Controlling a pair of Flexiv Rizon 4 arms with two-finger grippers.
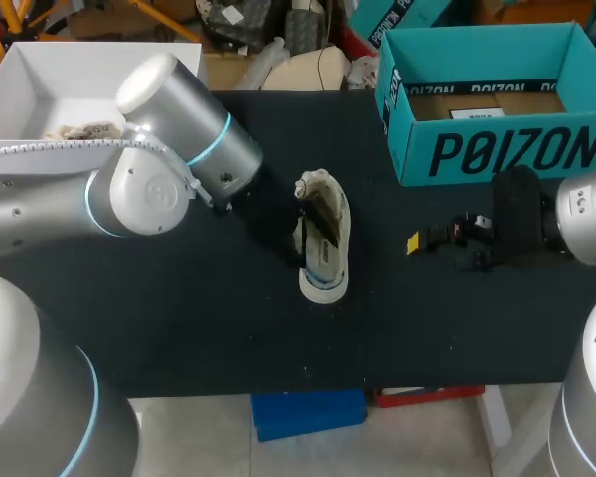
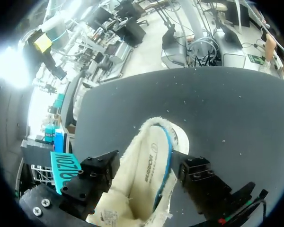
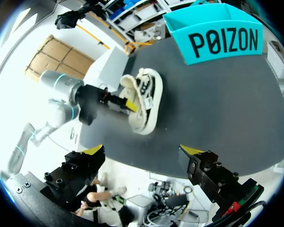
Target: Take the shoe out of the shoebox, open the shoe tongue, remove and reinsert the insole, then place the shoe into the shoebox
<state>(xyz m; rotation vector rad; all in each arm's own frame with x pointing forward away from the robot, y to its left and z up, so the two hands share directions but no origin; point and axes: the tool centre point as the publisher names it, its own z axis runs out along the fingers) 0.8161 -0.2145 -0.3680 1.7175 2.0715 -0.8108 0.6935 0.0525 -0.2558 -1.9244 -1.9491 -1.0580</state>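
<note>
Cream shoe (image 1: 323, 238) it was, with a dark panel across its top, and a thin blue line ran along the pale insole (image 2: 154, 163). The shoebox (image 1: 497, 149) showed teal, black lettering on its side! The table (image 1: 228, 328) was black, flecked white. The left arm (image 1: 149, 184) gleamed silver with a light-blue ring; the right gripper (image 3: 142, 151) was black, its fingertips (image 3: 191, 150) yellow.

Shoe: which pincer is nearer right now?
Left. The left pincer is right up against the shoe; the right pincer sits clear of it, off to the robot's right.
</note>
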